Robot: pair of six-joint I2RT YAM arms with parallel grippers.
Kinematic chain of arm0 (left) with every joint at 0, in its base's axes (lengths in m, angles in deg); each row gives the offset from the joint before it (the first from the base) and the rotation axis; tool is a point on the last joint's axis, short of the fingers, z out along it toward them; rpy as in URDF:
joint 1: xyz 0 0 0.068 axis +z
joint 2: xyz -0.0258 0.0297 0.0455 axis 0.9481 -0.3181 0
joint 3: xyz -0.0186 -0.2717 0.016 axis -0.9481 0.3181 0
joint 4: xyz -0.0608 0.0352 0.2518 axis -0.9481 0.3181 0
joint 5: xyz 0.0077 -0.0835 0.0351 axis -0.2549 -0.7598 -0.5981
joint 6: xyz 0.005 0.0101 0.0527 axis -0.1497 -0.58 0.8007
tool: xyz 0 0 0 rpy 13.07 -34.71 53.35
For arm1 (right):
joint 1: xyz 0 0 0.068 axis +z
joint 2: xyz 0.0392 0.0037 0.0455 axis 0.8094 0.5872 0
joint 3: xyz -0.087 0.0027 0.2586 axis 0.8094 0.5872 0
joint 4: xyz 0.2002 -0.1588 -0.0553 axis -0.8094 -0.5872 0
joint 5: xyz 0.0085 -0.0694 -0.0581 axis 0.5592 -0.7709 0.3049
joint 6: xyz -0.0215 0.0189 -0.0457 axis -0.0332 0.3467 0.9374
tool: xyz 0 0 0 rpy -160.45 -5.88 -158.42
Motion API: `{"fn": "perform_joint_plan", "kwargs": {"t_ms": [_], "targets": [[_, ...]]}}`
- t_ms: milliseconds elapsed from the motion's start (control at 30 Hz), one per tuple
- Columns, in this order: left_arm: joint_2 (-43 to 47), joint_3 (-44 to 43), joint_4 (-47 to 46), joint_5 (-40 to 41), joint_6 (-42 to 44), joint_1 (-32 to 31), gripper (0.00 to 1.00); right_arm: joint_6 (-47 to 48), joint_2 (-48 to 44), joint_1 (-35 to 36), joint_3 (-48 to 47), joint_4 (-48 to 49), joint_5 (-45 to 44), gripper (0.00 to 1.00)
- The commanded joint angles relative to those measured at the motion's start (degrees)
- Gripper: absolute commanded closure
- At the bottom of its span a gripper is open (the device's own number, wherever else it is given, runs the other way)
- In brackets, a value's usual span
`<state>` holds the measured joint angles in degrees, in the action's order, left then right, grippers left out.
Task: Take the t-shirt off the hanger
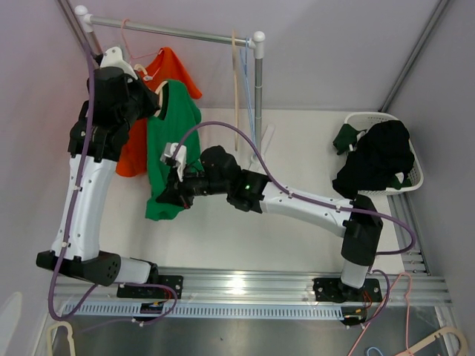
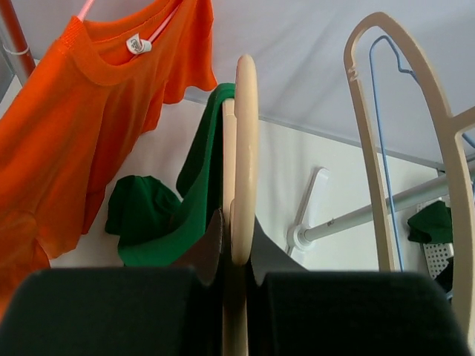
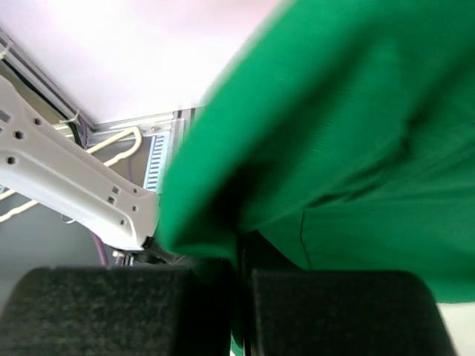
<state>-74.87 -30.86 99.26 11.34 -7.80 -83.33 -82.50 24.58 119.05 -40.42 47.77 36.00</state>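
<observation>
A green t-shirt (image 1: 172,141) hangs from a pale wooden hanger (image 2: 243,148) held off the rail. My left gripper (image 1: 152,100) is shut on the hanger's top; in the left wrist view the hanger stands edge-on between the pads (image 2: 236,245), the green cloth (image 2: 194,200) draped off its left side. My right gripper (image 1: 169,194) is shut on the lower part of the green t-shirt, which fills the right wrist view (image 3: 349,133); the cloth is pinched between the pads (image 3: 239,263).
An orange t-shirt (image 1: 159,70) hangs on a pink hanger from the rail (image 1: 174,31). Empty beige and blue hangers (image 1: 237,81) hang near the rail's right post (image 1: 258,89). A white basket (image 1: 386,152) with dark clothes stands at the right.
</observation>
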Motion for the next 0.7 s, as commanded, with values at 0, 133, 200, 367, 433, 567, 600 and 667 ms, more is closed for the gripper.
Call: {"fn": "perform_joint_plan", "kwargs": {"t_ms": [0,133,200,367,433,567,600,667], "targets": [[-1.53,0.51,-8.04,0.15,-2.08,-0.25,0.99,0.32,-3.17,2.57,-0.58,0.77,-1.12,1.00],[-6.37,1.13,-9.98,-0.12,-3.49,-0.25,0.99,0.85,-7.56,6.26,4.26,-1.60,-3.76,1.00],[-7.78,1.48,-10.86,0.67,-3.93,-0.25,0.99,0.76,-9.06,9.15,6.55,-4.23,-4.20,1.00],[-10.16,3.33,-14.38,3.04,-3.41,-0.25,0.99,-0.12,-14.50,17.33,10.41,-7.84,-6.30,1.00],[-11.29,2.81,-14.56,3.92,-2.97,-0.25,0.99,-0.47,-15.39,20.58,12.70,-8.98,-7.27,1.00],[-13.05,-3.67,-11.24,2.97,-2.00,0.01,0.99,-3.02,-15.57,21.12,17.62,-8.28,-9.81,1.00],[-13.41,-5.35,-9.56,2.44,-2.00,0.10,0.99,-3.20,-14.79,20.25,18.85,-8.72,-12.26,1.00],[-13.15,-10.53,-4.57,0.07,-1.74,0.10,0.99,-3.63,-13.99,18.32,19.82,-10.74,-13.86,1.00]]}}
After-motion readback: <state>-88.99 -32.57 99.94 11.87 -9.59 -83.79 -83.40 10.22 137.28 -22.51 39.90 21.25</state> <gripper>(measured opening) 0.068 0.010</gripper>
